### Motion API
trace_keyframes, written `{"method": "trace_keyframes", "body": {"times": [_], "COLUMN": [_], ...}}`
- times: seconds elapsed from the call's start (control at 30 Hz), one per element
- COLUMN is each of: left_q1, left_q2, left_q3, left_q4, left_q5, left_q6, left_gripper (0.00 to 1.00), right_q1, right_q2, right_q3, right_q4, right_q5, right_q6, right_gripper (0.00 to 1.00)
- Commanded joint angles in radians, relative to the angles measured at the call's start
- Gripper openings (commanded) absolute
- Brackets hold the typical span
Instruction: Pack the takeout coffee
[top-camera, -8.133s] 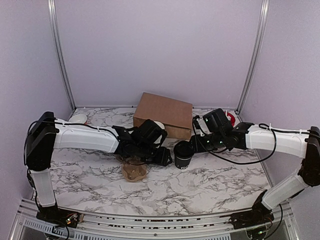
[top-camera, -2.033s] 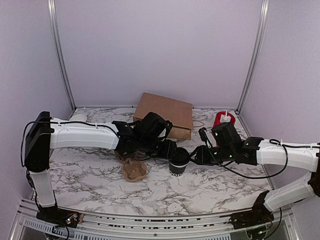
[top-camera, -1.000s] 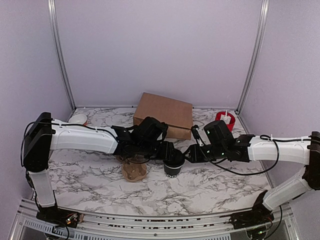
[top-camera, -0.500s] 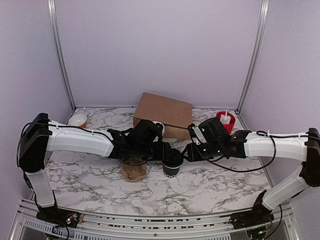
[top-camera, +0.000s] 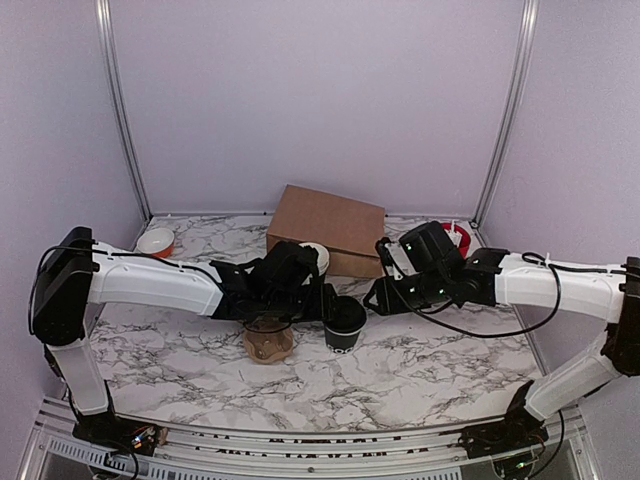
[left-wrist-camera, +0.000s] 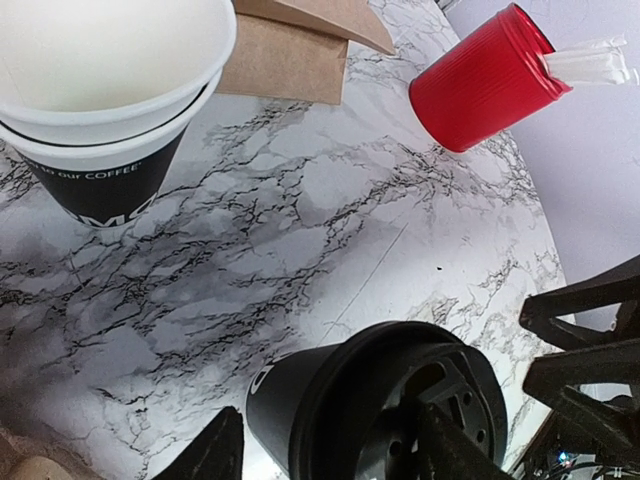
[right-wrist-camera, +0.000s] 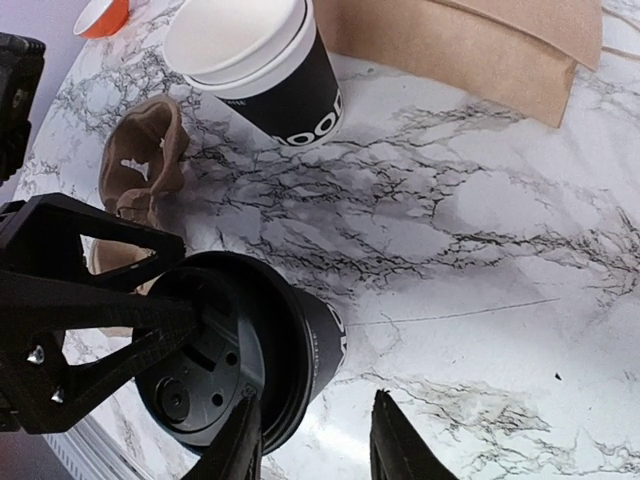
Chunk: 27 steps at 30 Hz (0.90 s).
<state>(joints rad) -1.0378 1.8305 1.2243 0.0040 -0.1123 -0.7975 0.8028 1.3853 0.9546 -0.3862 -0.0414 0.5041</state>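
While the near counter (top-camera: 430, 375) is being left bare, the takeout coffee (top-camera: 345, 324) is being clamped by the left gripper (left-wrist-camera: 330, 445), the right gripper (right-wrist-camera: 315, 440) parted alongside.

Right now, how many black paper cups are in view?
3. One black paper cup with a black plastic lid is at mid-table; two lidless white-rimmed cups sit nested beside the flat brown paper bag. More could hide inside that stack.

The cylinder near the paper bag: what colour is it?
The cylinder is red with fine ribbing; the left wrist view shows it best.
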Motion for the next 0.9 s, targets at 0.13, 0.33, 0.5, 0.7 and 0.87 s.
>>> {"method": "trace_keyframes", "body": {"times": [0.13,0.33,0.5,0.7,0.87], "left_q1": [0.004,0.004,0.004,0.004,0.004], "left_q2": [-0.007,-0.006,-0.005,-0.005,-0.006], "left_q3": [-0.021,-0.019,-0.016,-0.016,-0.017], "left_q4": [-0.039,-0.036,-0.037,-0.038,-0.036], "left_q5": [-0.024,-0.023,-0.02,-0.02,-0.018], "left_q6": [0.0,0.001,0.004,0.007,0.01], "left_gripper": [0.6,0.6,0.6,0.59,0.59], "right_q1": [0.03,0.03,0.03,0.03,0.029], "right_q2": [-0.079,-0.091,-0.083,-0.051,-0.017], "right_q3": [-0.059,-0.101,-0.093,-0.073,-0.062], "right_q4": [-0.034,0.0,0.034,0.063,0.08], "right_q5": [-0.029,-0.048,-0.049,-0.052,-0.06], "right_q6": [0.045,0.068,0.083,0.088,0.085], "right_gripper": [0.35,0.34,0.34,0.34,0.34]}}
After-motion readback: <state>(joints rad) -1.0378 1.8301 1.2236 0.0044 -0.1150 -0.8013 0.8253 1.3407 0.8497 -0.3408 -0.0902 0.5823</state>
